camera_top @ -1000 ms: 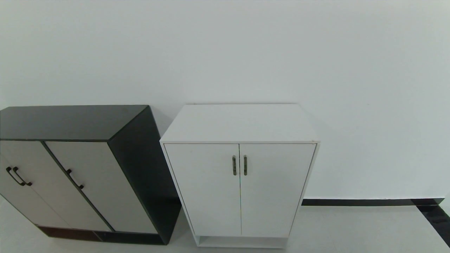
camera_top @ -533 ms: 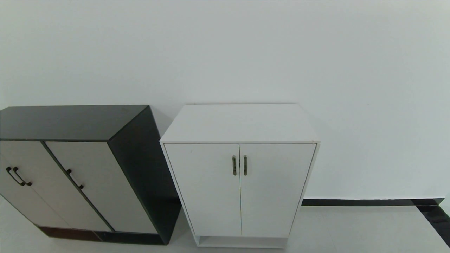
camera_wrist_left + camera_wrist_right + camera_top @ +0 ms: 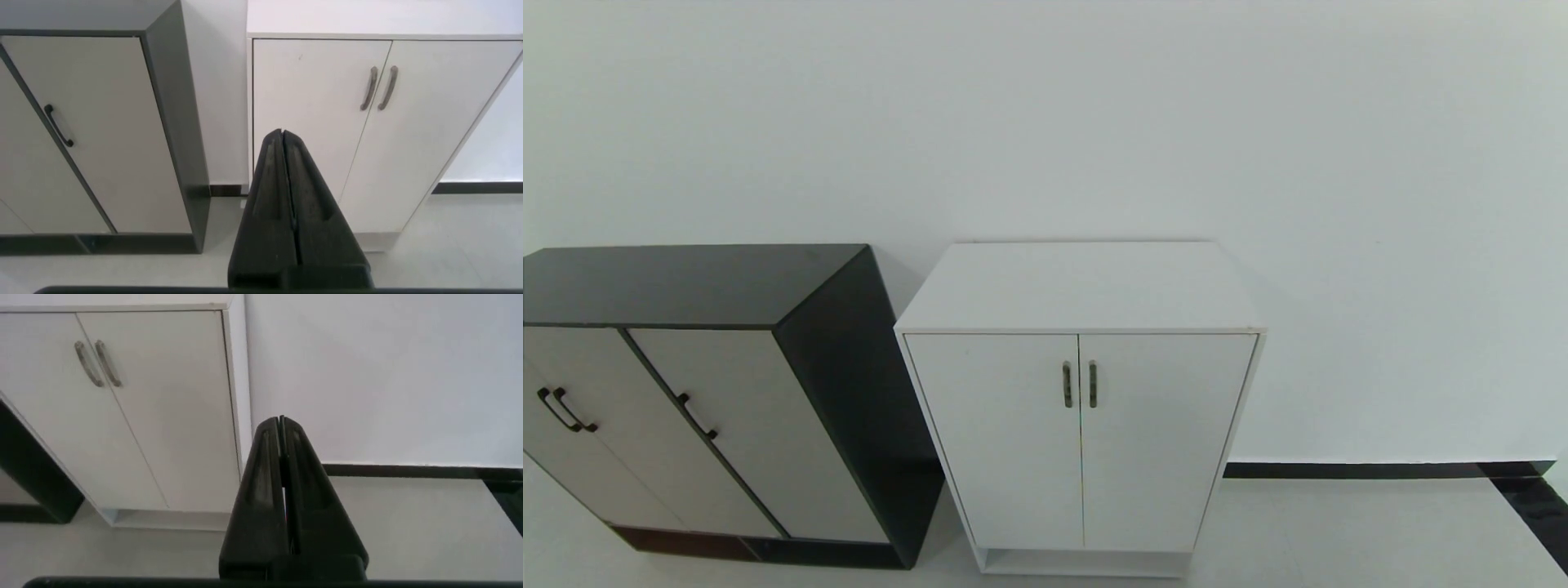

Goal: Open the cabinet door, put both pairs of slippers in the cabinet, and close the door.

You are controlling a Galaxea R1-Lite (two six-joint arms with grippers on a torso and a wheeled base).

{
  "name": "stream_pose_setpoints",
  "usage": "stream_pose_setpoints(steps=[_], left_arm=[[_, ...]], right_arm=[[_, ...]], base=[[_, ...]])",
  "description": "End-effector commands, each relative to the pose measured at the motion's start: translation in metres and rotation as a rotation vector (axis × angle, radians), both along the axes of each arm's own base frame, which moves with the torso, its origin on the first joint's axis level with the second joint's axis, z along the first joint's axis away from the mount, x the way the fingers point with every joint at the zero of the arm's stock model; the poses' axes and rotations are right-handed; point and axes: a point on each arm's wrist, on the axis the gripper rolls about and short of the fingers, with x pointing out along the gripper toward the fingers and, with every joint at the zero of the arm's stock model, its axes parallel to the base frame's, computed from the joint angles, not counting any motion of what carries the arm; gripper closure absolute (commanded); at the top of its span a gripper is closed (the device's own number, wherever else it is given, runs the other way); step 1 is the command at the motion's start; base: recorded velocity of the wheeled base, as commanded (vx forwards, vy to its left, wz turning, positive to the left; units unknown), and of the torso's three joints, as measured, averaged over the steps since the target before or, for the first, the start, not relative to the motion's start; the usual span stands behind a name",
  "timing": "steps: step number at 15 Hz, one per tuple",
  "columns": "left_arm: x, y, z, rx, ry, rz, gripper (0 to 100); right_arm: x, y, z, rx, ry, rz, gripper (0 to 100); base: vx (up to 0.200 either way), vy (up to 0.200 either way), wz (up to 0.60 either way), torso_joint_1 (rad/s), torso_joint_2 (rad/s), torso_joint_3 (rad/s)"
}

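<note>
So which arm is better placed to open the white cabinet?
Left, probably. In its wrist view the left gripper points at the left door of the cabinet, near the handles. The right gripper points past the cabinet's side, at the wall. Both have shut jaws and are apart from the doors.

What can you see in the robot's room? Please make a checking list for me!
Surface: pale floor; both cabinets stand on it.
Job's things: white cabinet, against the wall, both doors shut; two handles side by side where the doors meet.
Clutter: nothing seen.
Grippers: left gripper shut, holding nothing, pointing toward the white cabinet; right gripper shut, holding nothing, pointing just past that cabinet's right side.
Cables: nothing seen.
Surroundings: black cabinet with pale doors and dark handles, shut, to the white one's left; plain white wall; black skirting strip along the wall's foot.
</note>
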Motion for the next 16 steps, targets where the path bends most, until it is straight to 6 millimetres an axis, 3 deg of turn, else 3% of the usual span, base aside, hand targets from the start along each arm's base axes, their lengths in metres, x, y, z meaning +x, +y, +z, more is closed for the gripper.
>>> stream_pose_setpoints(steps=[1, 16], left_arm=[[0.0000, 0.0000, 0.0000, 0.000, 0.000, 0.000, 100], [0.0000, 0.0000, 0.0000, 0.002, 0.000, 0.000, 100]], right_arm=[[-0.0020, -0.0005, -0.0004, 0.008, -0.023, -0.032, 100], [-0.0020, 0.0003, -0.0005, 0.008, -0.026, 0.002, 100]], base=[[0.000, 0.000, 0.00, 0.000, 0.00, 0.000], [0.000, 0.000, 0.00, 0.000, 0.00, 0.000]])
